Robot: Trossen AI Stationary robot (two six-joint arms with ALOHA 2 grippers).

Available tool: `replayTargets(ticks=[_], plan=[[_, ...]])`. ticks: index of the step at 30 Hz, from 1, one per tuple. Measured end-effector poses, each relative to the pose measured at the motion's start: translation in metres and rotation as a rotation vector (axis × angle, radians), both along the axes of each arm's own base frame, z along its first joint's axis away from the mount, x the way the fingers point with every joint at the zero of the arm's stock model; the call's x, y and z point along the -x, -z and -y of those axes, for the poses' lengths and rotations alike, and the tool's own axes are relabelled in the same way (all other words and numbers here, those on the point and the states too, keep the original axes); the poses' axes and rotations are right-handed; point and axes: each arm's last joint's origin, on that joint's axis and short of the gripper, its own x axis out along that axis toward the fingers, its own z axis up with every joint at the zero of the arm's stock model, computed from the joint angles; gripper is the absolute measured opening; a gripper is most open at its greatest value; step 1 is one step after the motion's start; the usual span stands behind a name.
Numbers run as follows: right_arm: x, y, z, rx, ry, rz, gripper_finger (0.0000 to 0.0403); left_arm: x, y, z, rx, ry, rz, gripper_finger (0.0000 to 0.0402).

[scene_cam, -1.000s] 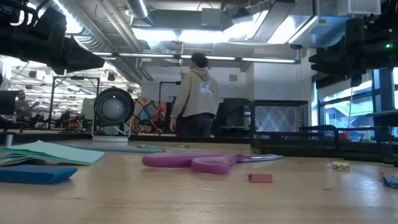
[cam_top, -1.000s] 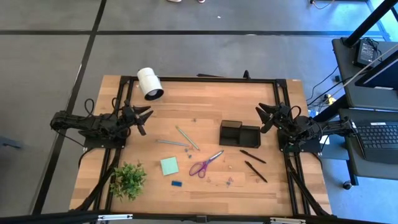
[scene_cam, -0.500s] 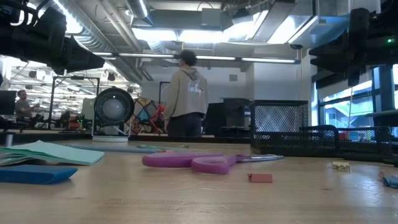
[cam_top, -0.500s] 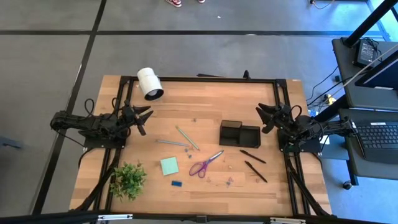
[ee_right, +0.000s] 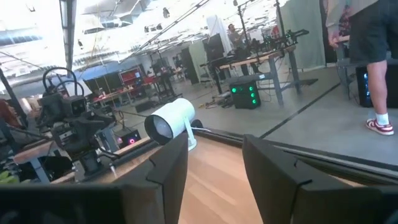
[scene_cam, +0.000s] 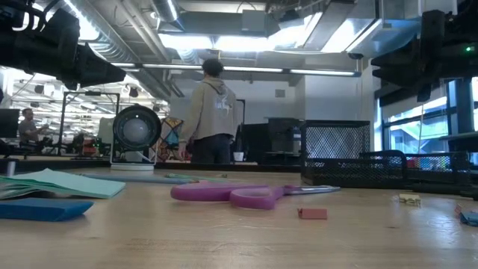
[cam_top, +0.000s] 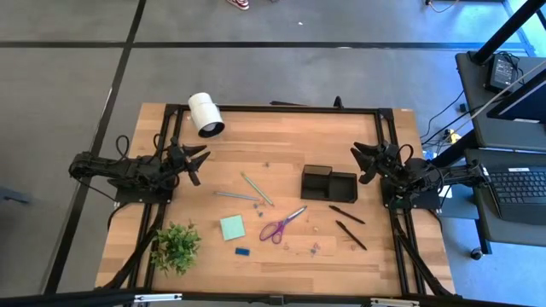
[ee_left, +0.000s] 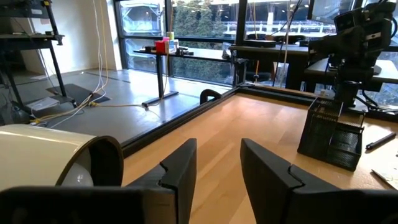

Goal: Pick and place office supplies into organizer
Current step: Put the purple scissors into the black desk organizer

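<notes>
Both grippers' jaws gape empty; white cylinder [cam_top: 205,113] and plant [cam_top: 176,246] flank the scissors [cam_top: 282,225].

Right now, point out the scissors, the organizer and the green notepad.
scissors [cam_top: 282,224]: high view, near the blade pivot, just above the purple handles.
organizer [cam_top: 328,183]: high view, middle of the black box.
green notepad [cam_top: 232,227]: high view, centre of the square pad.

A white cylinder [cam_top: 205,113] is lying on its side at the tabletop's [cam_top: 281,136] far left corner. A green potted plant [cam_top: 176,247] is sitting near the front left corner. Beyond the table, a person [scene_cam: 210,112] is standing, back turned, beside a round fan [scene_cam: 135,133].
</notes>
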Motion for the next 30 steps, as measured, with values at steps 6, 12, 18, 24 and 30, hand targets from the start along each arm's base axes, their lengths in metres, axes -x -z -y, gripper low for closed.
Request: replayTargets(ticks=[6, 12, 18, 24, 30], plan=[[0.000, 0.000, 0.000, 0.055, 0.009, -0.037, 0.0170, 0.000, 0.000, 0.000, 0.000, 0.000, 0.000, 0.0118], [0.000, 0.000, 0.000, 0.035, 0.009, -0.024, 0.0242, 0.000, 0.000, 0.000, 0.000, 0.000, 0.000, 0.0120], [0.000, 0.000, 0.000, -0.009, -0.022, 0.011, 0.0289, 0.000, 0.000, 0.000, 0.001, 0.000, 0.000, 0.0119], [0.001, -0.008, -0.001, 0.026, -0.057, 0.016, 0.0294, 0.000, 0.000, 0.000, 0.020, -0.001, 0.014, 0.0119], [0.009, -0.047, -0.001, 0.181, -0.036, -0.001, 0.0283, 0.000, 0.000, 0.000, 0.020, -0.001, 0.011, 0.0116]])
